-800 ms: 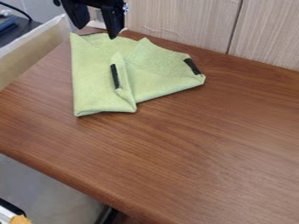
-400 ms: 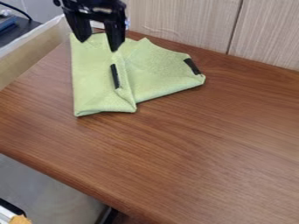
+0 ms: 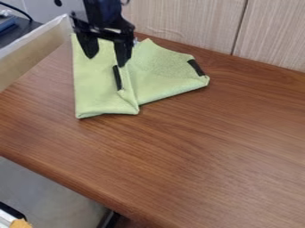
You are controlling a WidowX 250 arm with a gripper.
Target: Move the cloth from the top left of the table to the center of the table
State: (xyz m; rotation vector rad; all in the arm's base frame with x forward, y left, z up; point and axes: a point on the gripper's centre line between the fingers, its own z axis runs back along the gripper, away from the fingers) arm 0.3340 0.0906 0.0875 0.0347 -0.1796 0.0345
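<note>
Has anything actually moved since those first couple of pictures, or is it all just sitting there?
The gripper has moved: it has come further down in the view, its fingers now in front of the upper left part of the green cloth. They are spread apart, and nothing has been taken hold of or let go. The cloth lies as it did on the wooden table, still folded over itself.

No readable txt, labels, brands, nos. or signs on anything in view.
</note>
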